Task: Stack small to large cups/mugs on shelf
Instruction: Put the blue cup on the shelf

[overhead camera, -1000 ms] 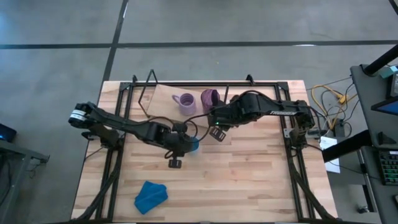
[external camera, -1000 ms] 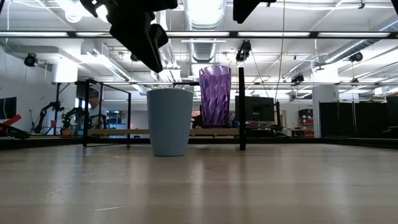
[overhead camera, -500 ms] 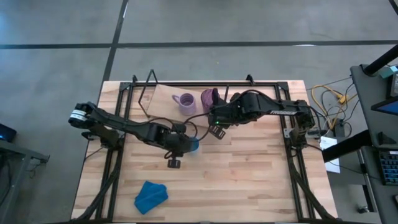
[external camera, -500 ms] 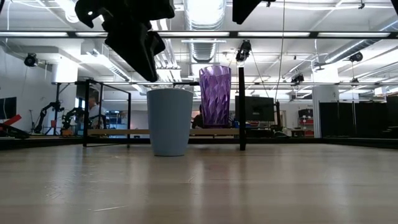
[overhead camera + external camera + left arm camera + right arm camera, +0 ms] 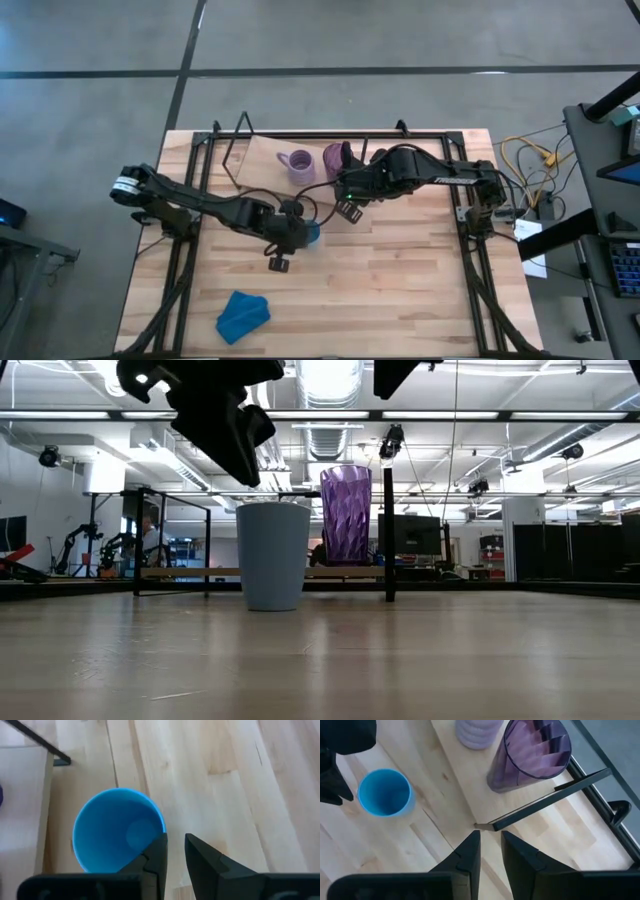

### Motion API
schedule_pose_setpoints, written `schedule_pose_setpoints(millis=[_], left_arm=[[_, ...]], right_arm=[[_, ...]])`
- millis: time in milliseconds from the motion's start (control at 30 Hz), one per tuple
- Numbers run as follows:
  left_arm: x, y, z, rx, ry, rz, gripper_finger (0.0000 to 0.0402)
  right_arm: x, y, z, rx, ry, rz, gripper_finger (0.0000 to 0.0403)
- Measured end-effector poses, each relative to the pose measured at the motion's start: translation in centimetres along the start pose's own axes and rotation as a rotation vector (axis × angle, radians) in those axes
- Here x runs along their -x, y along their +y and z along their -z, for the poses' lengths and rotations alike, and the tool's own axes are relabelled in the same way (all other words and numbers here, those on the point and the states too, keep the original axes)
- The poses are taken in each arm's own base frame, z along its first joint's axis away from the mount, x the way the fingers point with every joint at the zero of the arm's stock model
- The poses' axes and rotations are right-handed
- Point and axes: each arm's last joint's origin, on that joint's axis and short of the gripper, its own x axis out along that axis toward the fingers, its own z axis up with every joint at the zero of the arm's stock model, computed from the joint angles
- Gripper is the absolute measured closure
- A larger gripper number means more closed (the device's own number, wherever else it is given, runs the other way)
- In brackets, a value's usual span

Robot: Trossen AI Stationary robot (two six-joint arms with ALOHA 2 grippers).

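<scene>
1. Far left on the butcher-block tabletop (image 5: 400,270), near the front edge, there's a crumpled blue cloth (image 5: 243,314) just lying there, well apart from everything else.
2. The left gripper (image 5: 172,851) hangs right over the small bright blue plastic cup (image 5: 311,234), which stands upright on the table, not on the shelf. In the left wrist view the two dark fingers are pressed nearly together with only a thin gap, sitting just beside the cup's rim, and they're pinching nothing.
3. Next over is the flat light-wood shelf board with the thin black rod frame (image 5: 262,155), along the back of the table. The mid-sized lavender mug with a handle (image 5: 297,164) stands on it, handle pointing left in the high view.
4. Just beside the mug on its right, the tall translucent purple ribbed tumbler (image 5: 336,158) is upright on the same board. In the low view it pokes up just right of the blue cup.
5. The right gripper (image 5: 488,844) hovers over the shelf's front corner by the tumbler, fingers close together, nothing between them.
</scene>
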Motion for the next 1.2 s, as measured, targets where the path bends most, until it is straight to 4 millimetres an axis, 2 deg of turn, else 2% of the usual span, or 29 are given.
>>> schedule_pose_setpoints(millis=[233,500,667,767,867,1000,1100,1200], left_arm=[[-0.8,0.6,0.4,0.005,0.007,-0.014,0.0350],[-3.2,0.6,0.9,0.001,0.086,-0.007,0.0350],[-3.8,0.6,1.0,0.003,0.102,-0.005,0.0350],[-3.7,0.7,1.0,0.006,0.102,-0.011,0.0366],[-3.1,0.7,1.2,0.010,0.110,-0.012,0.0395],[-1.5,0.8,1.6,0.012,0.131,-0.013,0.0400],[0.5,0.9,2.5,0.032,0.187,-0.022,0.0400],[3.0,1.2,3.9,0.037,0.286,-0.109,0.0401]], right_arm=[[0.0,0.0,0.0,0.000,0.001,-0.001,0.0333],[0.0,0.0,0.0,0.000,0.001,-0.002,0.0333],[0.0,0.0,0.0,0.000,0.001,-0.002,0.0333],[0.0,0.0,0.0,0.000,0.001,-0.002,0.0333],[0.0,0.0,0.0,0.000,0.001,-0.002,0.0333],[0.0,0.0,0.0,0.000,0.001,-0.002,0.0333],[0.0,0.0,0.0,0.001,0.001,-0.002,0.0333],[0.0,0.0,0.0,0.001,0.001,-0.002,0.0333]])
